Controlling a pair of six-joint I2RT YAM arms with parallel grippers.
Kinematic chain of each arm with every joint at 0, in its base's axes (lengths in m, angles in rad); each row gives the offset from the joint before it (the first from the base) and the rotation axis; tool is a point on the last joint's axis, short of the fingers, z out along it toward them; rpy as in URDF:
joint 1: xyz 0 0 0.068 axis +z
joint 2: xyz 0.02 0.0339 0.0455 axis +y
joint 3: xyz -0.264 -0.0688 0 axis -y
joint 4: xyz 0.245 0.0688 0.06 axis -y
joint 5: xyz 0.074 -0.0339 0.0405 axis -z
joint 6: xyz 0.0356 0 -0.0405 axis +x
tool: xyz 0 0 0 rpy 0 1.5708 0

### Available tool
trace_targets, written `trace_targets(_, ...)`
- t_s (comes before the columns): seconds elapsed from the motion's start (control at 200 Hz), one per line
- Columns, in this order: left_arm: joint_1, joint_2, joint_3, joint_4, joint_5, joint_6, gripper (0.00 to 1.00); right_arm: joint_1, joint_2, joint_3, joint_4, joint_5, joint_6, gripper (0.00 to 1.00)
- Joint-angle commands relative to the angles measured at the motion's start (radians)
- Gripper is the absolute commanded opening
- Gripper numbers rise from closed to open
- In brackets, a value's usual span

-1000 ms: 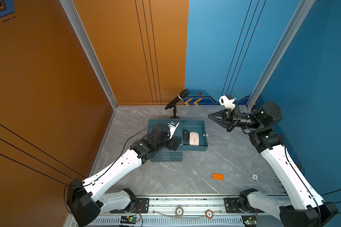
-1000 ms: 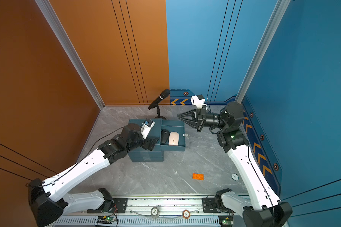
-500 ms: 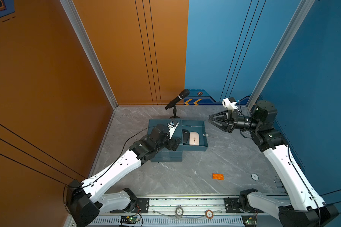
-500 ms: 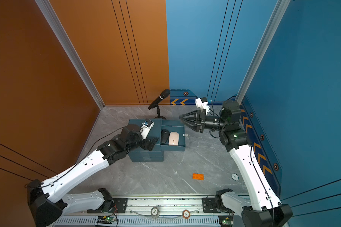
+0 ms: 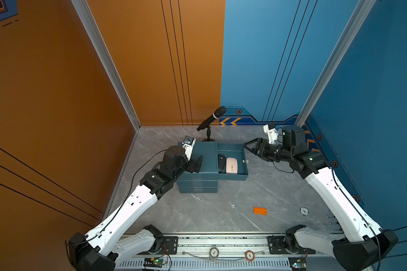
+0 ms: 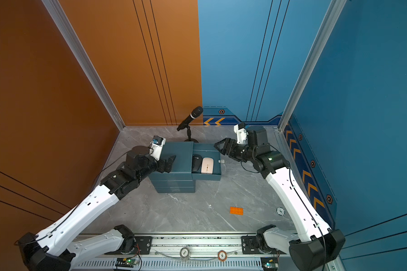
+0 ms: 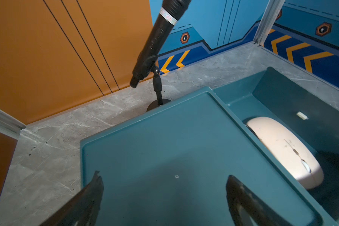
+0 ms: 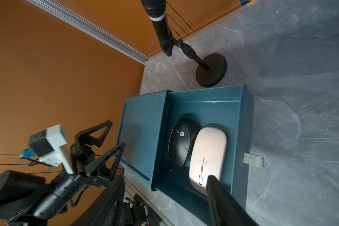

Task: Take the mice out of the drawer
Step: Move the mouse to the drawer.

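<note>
A teal drawer (image 5: pixel 233 150) (image 8: pixel 243 137) stands pulled out to the right of its teal cabinet (image 5: pixel 197 185). Two mice lie side by side in it: a black mouse (image 5: pixel 221 162) (image 6: pixel 197 163) (image 8: pixel 181 141) and a pinkish-cream mouse (image 5: pixel 231 165) (image 6: pixel 207 165) (image 7: pixel 284 148) (image 8: pixel 208 152). My right gripper (image 5: pixel 250 149) (image 6: pixel 219 146) (image 8: pixel 162 182) is open and empty, hovering just right of the drawer's far corner. My left gripper (image 5: pixel 199 163) (image 6: pixel 172 162) (image 7: pixel 164 178) is open over the cabinet's flat top, with nothing between its fingers.
A black microphone (image 5: pixel 212 117) on a round-based stand rises just behind the cabinet. An orange studded plate (image 5: pixel 260 210) and a small round disc (image 5: pixel 304 211) lie on the grey floor at the front right. Orange and blue walls close in the sides.
My right gripper has opened from shut, and its wrist has dropped lower beside the drawer. The left arm has moved left and a little up; the drawer and the mice have not moved.
</note>
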Motion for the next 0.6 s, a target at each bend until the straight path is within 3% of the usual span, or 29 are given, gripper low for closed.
trace_targets(0.0,0.052,0.001,-0.012,0.032,0.062,-0.048,0.98,0.064,0.052,0.041,-0.070,0.159,-0.101,0.68)
trace_targets(0.305,0.109,0.034,-0.003,0.025,0.130,-0.064,0.98,0.202,0.253,0.179,-0.172,0.284,-0.230,0.63)
trace_targets(0.596,0.112,0.036,0.001,0.020,0.134,-0.055,0.98,0.235,0.400,0.242,-0.211,0.308,-0.288,0.64)
